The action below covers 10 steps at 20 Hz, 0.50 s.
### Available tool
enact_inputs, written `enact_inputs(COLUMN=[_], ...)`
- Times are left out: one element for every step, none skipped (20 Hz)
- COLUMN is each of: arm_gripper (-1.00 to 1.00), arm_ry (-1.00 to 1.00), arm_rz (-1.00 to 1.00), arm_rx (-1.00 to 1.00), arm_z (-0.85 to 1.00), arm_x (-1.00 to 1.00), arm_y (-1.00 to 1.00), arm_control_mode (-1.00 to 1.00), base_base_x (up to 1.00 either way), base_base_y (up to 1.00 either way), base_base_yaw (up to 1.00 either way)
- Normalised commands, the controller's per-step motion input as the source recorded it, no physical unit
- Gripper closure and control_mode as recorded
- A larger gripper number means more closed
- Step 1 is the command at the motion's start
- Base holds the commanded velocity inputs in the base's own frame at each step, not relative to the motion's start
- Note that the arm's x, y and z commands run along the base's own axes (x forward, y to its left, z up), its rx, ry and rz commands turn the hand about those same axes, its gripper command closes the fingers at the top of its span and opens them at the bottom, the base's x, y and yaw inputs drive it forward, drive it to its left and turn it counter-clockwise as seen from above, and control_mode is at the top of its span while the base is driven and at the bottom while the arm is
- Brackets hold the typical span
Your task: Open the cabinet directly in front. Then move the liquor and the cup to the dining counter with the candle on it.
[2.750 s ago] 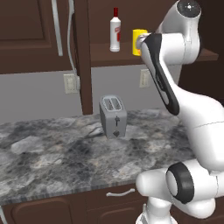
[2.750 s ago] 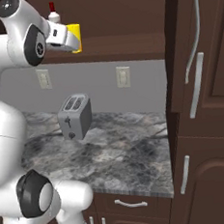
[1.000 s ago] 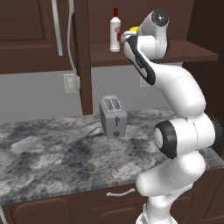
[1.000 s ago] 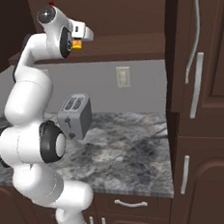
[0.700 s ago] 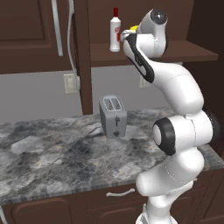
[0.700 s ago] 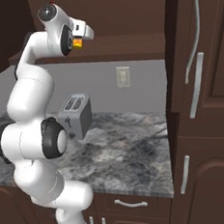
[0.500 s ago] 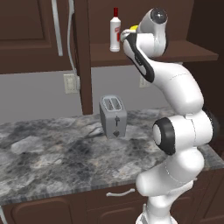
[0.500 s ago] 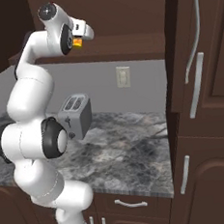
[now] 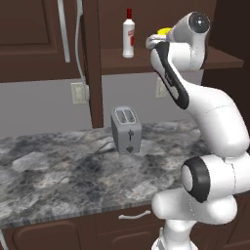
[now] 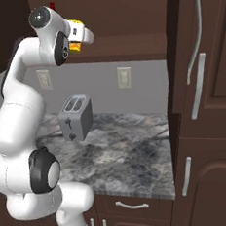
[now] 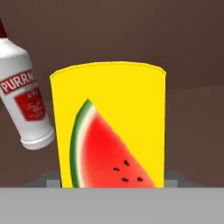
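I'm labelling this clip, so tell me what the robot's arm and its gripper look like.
The arm is glossy white, built of rounded segments with dark grey round joint caps and a black seam band along the forearm. The gripper is a white block. No cables or markings show.

Gripper (image 10: pixel 80 36) at the yellow cup (image 10: pixel 77 39) on the open cabinet (image 10: pixel 128 45) shelf, seemingly gripping it.

Even, soft rendered light; sharp, glare-free.
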Motion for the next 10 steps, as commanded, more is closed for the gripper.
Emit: enact_inputs(arm_gripper=[1.0, 1.0, 1.0, 1.0, 1.0, 1.0, 1.0, 1.0, 1.0, 1.0], arm_ry=[-0.27, -0.24, -0.19, -0.16, -0.15, -0.13, -0.09, -0.09, -0.09, -0.12], arm_rz=[0.1, 0.12, 0.15, 0.16, 0.2, 0.24, 0.29, 0.3, 0.3, 0.29], arm_rx=[0.04, 0.04, 0.05, 0.05, 0.01, 0.0, 0.0, 0.0, 0.0, 0.0], arm_z=[-0.16, -0.13, -0.06, -0.03, -0.02, -0.04, -0.09, -0.15, -0.21, -0.33], arm_x=[-1.0, -1.0, -1.0, -1.0, -1.0, -1.0, -1.0, -1.0, -1.0, -1.0], arm_y=[-0.64, -0.66, -0.61, -0.52, -0.27, -0.06, 0.0, 0.0, 0.0, 0.0], arm_control_mode=[-1.0, -1.0, -1.0, -1.0, -1.0, -1.0, -1.0, -1.0, -1.0, -1.0], base_base_x=[0.0, 0.0, 0.0, 0.0, 0.0, 0.0, 0.0, 0.0, 0.0, 0.0], base_base_y=[0.0, 0.0, 0.0, 0.0, 0.0, 0.0, 0.0, 0.0, 0.0, 0.0], base_base_yaw=[0.0, 0.0, 0.0, 0.0, 0.0, 0.0, 0.0, 0.0, 0.0, 0.0])
